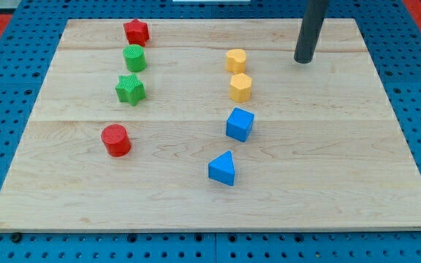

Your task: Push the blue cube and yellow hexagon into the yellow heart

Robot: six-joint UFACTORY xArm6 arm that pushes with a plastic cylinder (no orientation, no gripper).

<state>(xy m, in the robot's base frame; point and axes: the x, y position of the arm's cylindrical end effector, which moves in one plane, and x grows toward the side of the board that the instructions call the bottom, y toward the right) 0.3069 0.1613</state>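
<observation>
No claw shows here, so its state cannot be told; my tip (303, 61) rests on the desk (71, 197) near the view's top right. The yellow heart (235, 60) lies at nine o'clock from the tip, well apart. The yellow hexagon (240, 87) sits just beside it at six o'clock. The blue cube (240, 124) lies near the hexagon at six o'clock, seven o'clock from the tip.

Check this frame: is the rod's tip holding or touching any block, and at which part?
Nothing is held. My tip stands apart at the view's upper right, clear of the yellow heart.
</observation>
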